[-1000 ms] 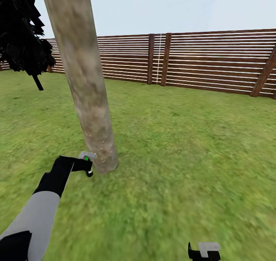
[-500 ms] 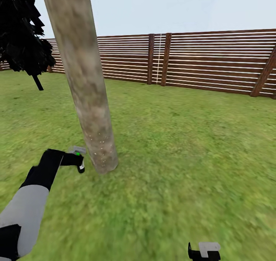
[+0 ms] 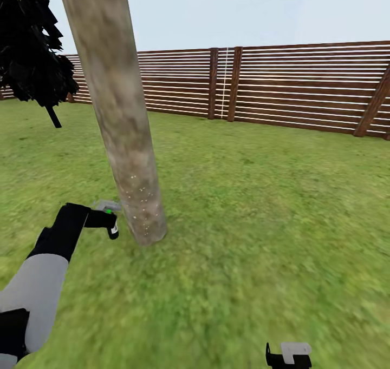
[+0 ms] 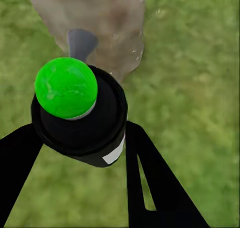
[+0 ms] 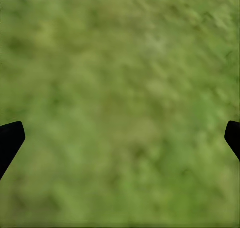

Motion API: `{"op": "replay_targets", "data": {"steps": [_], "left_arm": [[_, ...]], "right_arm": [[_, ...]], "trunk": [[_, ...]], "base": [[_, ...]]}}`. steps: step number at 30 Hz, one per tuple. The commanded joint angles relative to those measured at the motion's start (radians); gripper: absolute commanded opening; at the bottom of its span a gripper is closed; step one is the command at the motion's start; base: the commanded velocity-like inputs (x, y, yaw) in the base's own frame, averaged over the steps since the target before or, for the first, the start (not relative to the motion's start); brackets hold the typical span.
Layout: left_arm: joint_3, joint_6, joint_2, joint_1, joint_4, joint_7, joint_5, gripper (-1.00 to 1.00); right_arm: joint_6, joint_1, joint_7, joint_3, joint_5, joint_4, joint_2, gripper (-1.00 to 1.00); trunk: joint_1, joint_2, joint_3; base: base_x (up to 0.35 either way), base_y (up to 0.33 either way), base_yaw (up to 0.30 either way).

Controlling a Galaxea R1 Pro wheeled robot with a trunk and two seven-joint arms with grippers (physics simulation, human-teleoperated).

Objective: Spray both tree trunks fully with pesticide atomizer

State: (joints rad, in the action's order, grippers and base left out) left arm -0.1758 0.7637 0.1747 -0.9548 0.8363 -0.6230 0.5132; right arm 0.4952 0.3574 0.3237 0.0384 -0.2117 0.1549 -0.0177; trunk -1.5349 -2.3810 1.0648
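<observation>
A thick, mottled grey-brown tree trunk (image 3: 123, 125) rises from the lawn left of centre, with fine white specks low on it (image 3: 142, 196). My left gripper (image 3: 110, 224) hovers just left of the trunk's base, shut on the pesticide atomizer (image 3: 112, 229), a small black bottle with a white label. In the left wrist view the atomizer (image 4: 82, 130) shows a green cap and sits between my black fingers (image 4: 150, 188), facing the trunk (image 4: 102, 22). My right gripper (image 3: 288, 355) hangs at the lower edge over grass. In its wrist view it (image 5: 120, 138) is open, with nothing between the fingertips (image 5: 10, 138).
A brown slatted wooden fence (image 3: 303, 87) runs across the back of the lawn. A black cone-shaped cypress (image 3: 30, 50) stands at the far left. Open grass (image 3: 260, 212) spreads right of the trunk.
My left arm has drawn back to the left and slightly up, carrying the atomizer a little away from the trunk's base. The white specks now reach higher on the trunk. The right gripper has stayed put.
</observation>
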Motion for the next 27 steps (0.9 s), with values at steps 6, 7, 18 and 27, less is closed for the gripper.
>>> {"op": "replay_targets", "data": {"steps": [6,7,18,27], "left_arm": [[0.035,0.0,0.023,0.0,-0.023,-0.002,0.008,-1.0],[0.036,-0.005,0.051,0.0,-0.049,-0.002,0.009,-1.0],[0.049,-0.013,-0.027,0.036,-0.148,0.012,0.019,-1.0],[0.045,-0.095,-0.006,0.153,-0.183,0.185,-0.048,-1.0]], "right_arm": [[0.0,0.0,0.0,0.0,0.0,0.0,-0.001,1.0],[0.0,0.0,0.0,0.0,0.0,0.0,-0.001,1.0],[0.0,0.0,0.0,0.0,0.0,0.0,-0.002,1.0],[0.0,0.0,0.0,0.0,0.0,-0.001,-0.001,1.0]], "trunk": [[0.0,0.0,0.0],[0.0,0.0,0.0],[0.0,0.0,0.0],[0.0,0.0,0.0]], "base": [[0.0,0.0,0.0],[0.0,0.0,0.0],[0.122,0.048,0.0],[0.055,0.031,0.0]]}}
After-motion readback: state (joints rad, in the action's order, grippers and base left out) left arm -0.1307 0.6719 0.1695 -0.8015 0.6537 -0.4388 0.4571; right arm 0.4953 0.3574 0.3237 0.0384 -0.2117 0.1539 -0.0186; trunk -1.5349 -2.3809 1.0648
